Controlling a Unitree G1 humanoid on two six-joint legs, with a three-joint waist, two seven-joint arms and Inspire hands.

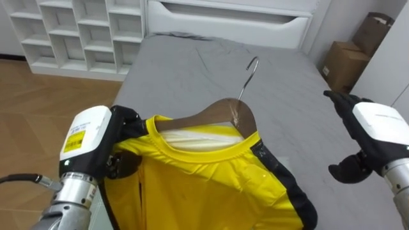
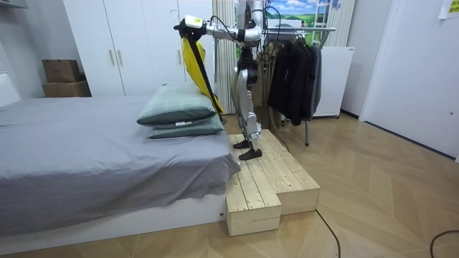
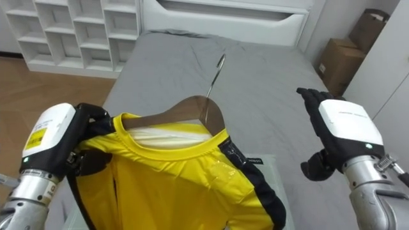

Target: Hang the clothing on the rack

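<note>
**Bedroom of a home.** Ahead of both hands lies a bed with a grey sheet and a white headboard. Beyond the left hand, a white cubby shelf stands on wood-plank flooring. Cardboard boxes are stacked beyond the right hand. The left hand grips a yellow shirt on a wooden hanger. Room view: green pillows lie on the bed below the raised hands, with white wardrobe doors beyond them. Behind the robot, which stands on a wooden platform, is a clothes rail hung with dark garments.
</note>
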